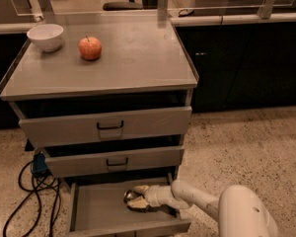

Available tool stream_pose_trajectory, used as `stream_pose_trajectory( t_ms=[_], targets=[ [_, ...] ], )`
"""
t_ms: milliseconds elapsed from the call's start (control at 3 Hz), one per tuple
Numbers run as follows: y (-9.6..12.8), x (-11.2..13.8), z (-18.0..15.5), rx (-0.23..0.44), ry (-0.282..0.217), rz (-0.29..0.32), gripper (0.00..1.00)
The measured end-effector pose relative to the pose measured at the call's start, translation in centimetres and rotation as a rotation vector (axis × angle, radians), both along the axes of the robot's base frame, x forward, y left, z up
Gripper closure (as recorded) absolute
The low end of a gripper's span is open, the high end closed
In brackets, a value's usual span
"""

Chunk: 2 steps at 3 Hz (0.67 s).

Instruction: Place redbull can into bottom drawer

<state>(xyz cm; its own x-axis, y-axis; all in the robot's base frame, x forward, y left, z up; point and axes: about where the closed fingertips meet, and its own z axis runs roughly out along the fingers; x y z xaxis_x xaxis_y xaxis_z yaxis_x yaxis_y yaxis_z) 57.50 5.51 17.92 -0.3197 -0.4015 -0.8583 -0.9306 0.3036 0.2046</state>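
No text, label, brand or number can be read anywhere, not even on the redbull can [129,195], which sits between the gripper's open jaws low inside the open bottom drawer [96,212].

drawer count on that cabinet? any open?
3. Top drawer under the cabinet top, middle drawer below it, bottom drawer pulled open, with the gripper inside it at the redbull can.
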Motion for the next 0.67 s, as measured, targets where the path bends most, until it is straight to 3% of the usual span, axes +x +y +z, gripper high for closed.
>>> stream_pose_trajectory(
  t_ms=[333, 667],
  targets=[
    [0.03, -0.02, -0.01, 0.000, 0.000, 0.000, 0.00],
    [0.03, -0.02, -0.01, 0.000, 0.000, 0.000, 0.00]
  ],
)
